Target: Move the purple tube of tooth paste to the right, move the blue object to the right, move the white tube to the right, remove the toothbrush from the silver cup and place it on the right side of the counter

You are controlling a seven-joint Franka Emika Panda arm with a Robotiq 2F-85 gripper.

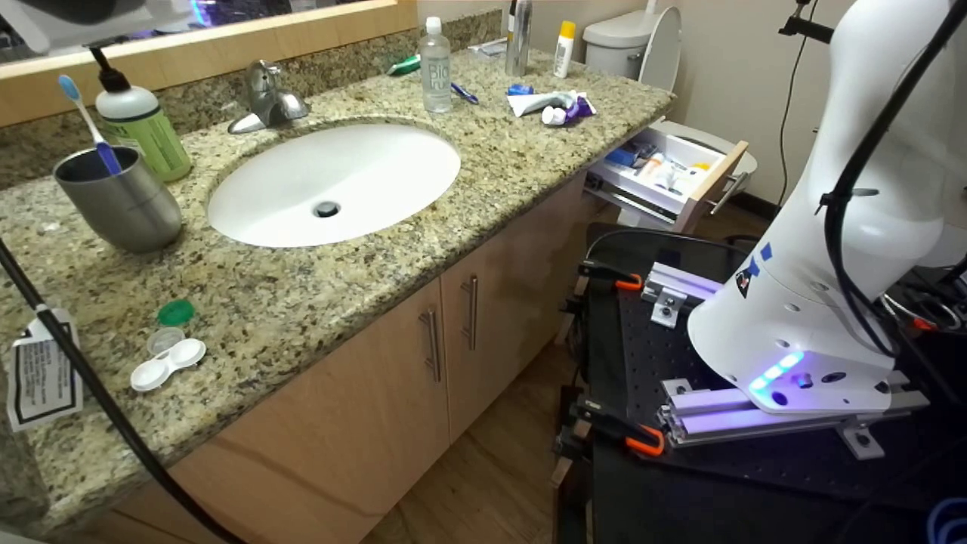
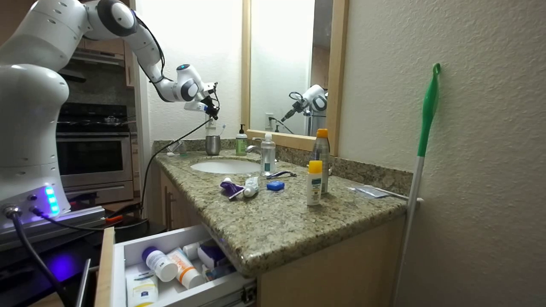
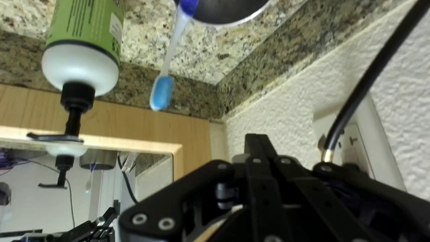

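In the wrist view, the Robotiq gripper (image 3: 257,143) is holding its jaws clenched, finger against finger. The toothbrush (image 1: 91,125) is leaning in the silver cup (image 1: 125,204), whose wall is hiding the lower handle; the wrist view's upper edge is cutting off most of the cup and the base of the green soap bottle (image 3: 84,37). Across the sink (image 1: 340,166), on the granite counter (image 1: 340,295), the purple toothpaste tube (image 2: 231,187) is lying beside the white tube (image 2: 251,186), their overlapping outlines leaving contact uncertain. A small blue box (image 2: 275,186) is resting near the white tube. A black cable (image 1: 91,383) is crossing in front of a printed tag (image 1: 41,385), whose text is appearing too small to read.
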